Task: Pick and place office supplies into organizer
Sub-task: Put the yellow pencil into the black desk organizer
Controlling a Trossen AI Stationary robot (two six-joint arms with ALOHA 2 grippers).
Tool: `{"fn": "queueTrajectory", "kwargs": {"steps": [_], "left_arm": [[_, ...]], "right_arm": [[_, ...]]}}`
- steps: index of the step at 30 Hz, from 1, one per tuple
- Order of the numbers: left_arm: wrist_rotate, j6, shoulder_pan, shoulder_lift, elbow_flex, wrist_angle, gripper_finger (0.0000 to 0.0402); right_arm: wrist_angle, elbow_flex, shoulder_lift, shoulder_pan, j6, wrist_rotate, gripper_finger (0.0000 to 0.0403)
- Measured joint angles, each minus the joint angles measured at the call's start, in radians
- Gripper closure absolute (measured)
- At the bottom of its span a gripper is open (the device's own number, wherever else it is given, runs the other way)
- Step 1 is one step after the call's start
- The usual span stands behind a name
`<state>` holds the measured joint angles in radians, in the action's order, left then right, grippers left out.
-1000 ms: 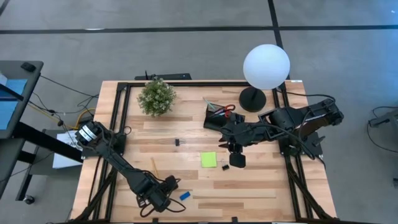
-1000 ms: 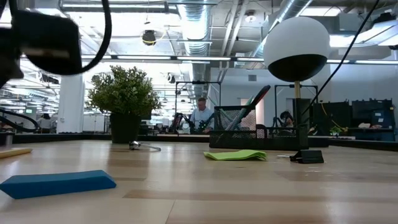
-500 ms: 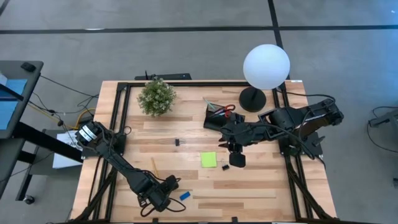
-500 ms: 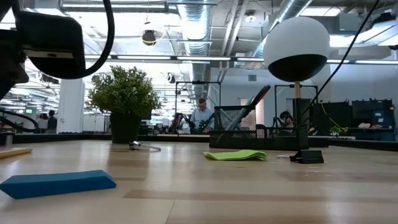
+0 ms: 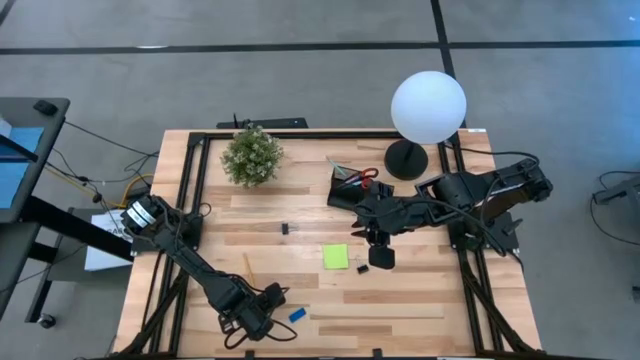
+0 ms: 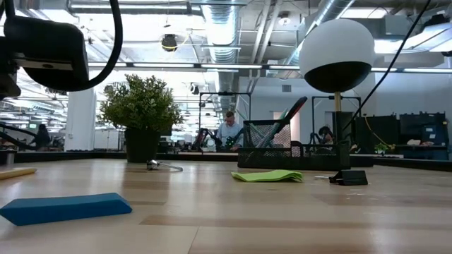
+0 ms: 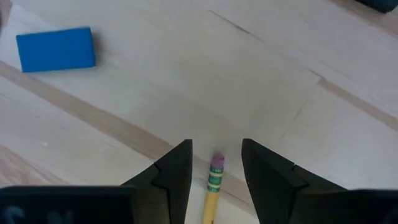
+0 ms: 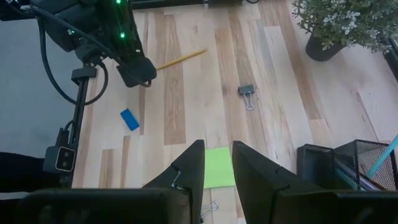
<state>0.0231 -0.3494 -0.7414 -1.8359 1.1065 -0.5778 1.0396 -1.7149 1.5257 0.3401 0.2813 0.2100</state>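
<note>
1. Left gripper [image 7: 214, 163] — jaws spread, nothing pinched; the yellow pencil [image 7: 213, 190] lies between them on the table, eraser end pointing ahead, long axis running along the gap.
2. Blue eraser [image 7: 56, 49] lies ahead and off to one side.
3. Right gripper [image 8: 217, 163] — jaws apart, empty, hovers over the sticky-note pad [image 8: 218, 167], beside the organizer [image 8: 348, 165]; it is well apart from the pencil.
</note>
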Motion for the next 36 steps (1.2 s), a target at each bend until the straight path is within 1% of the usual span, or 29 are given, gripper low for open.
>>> {"fn": "queueTrajectory", "kwargs": {"steps": [4, 9, 15, 22, 26, 32, 36], "left_arm": [[0.000, -0.001, 0.000, 0.000, -0.002, -0.030, 0.0268], [-0.005, -0.014, -0.002, 0.007, -0.044, 0.010, 0.0268], [0.001, -0.022, -0.005, 0.007, -0.047, 0.032, 0.0268], [0.002, -0.064, -0.001, 0.005, -0.048, 0.034, 0.0271], [-0.012, -0.053, 0.014, 0.004, -0.048, 0.029, 0.0292], [-0.075, -0.050, 0.042, 0.003, -0.049, 0.028, 0.0340], [-0.080, -0.029, 0.057, 0.002, -0.049, 0.032, 0.0364]], "right_arm": [[0.000, 0.000, 0.000, 0.000, 0.000, 0.000, 0.0327], [0.000, 0.000, 0.000, 0.000, 0.000, 0.000, 0.0327], [0.000, 0.000, 0.000, 0.000, 0.000, 0.000, 0.0327], [0.000, 0.000, 0.000, 0.000, 0.000, 0.000, 0.0327], [0.000, 0.000, 0.000, 0.000, 0.000, 0.000, 0.0327], [0.000, 0.000, 0.000, 0.000, 0.000, 0.000, 0.0327], [0.000, 0.000, 0.000, 0.000, 0.000, 0.000, 0.0327]]}}
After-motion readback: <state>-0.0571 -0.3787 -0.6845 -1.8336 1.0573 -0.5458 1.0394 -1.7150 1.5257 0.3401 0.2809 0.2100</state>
